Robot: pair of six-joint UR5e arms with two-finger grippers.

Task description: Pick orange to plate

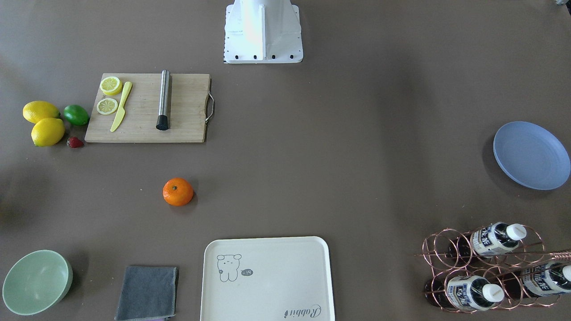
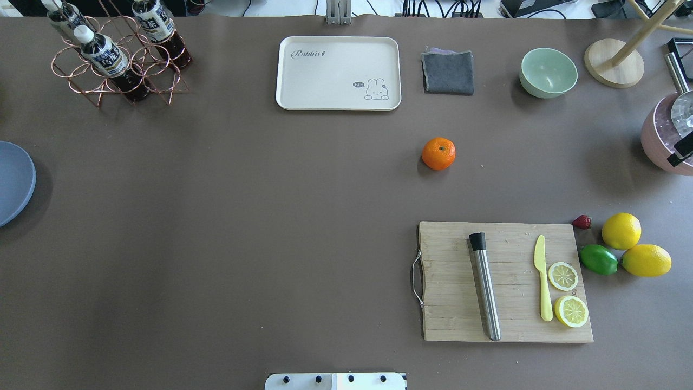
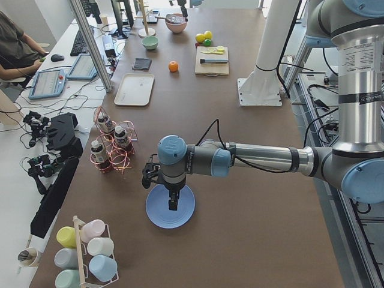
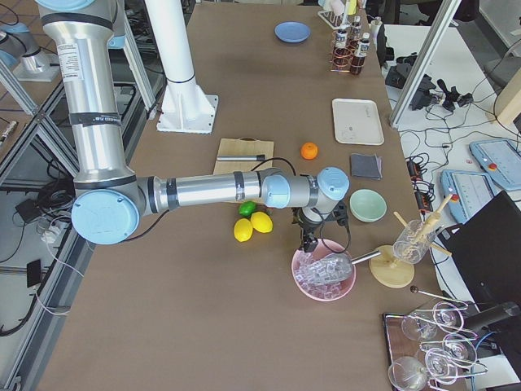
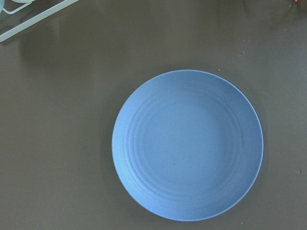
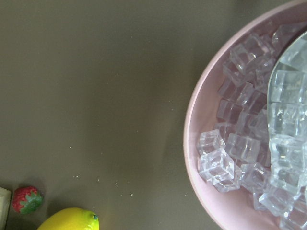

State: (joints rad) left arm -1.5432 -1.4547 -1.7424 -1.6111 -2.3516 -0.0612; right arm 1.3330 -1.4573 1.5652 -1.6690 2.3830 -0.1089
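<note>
The orange (image 1: pixel 178 191) sits alone on the brown table, between the cutting board and the cream tray, also seen from above (image 2: pixel 438 153). The blue plate (image 1: pixel 531 155) lies empty on my left side, cut off by the overhead view's edge (image 2: pixel 13 181). In the left wrist view the plate (image 5: pixel 187 146) fills the middle of the frame with no fingers showing. My left gripper (image 3: pixel 172 204) hangs just above the plate (image 3: pixel 180 219); I cannot tell its state. My right gripper (image 4: pixel 308 243) hovers at the rim of a pink ice bowl, far from the orange (image 4: pixel 308 151); it is open.
A wooden cutting board (image 2: pixel 503 281) carries a steel rod, a yellow knife and lemon slices. Two lemons (image 2: pixel 622 231), a lime (image 2: pixel 599 259) and a strawberry lie beside it. A cream tray (image 2: pixel 338 73), grey cloth (image 2: pixel 448 72), green bowl (image 2: pixel 548 72), bottle rack (image 2: pixel 116 54) and pink ice bowl (image 6: pixel 201 158) line the far edge.
</note>
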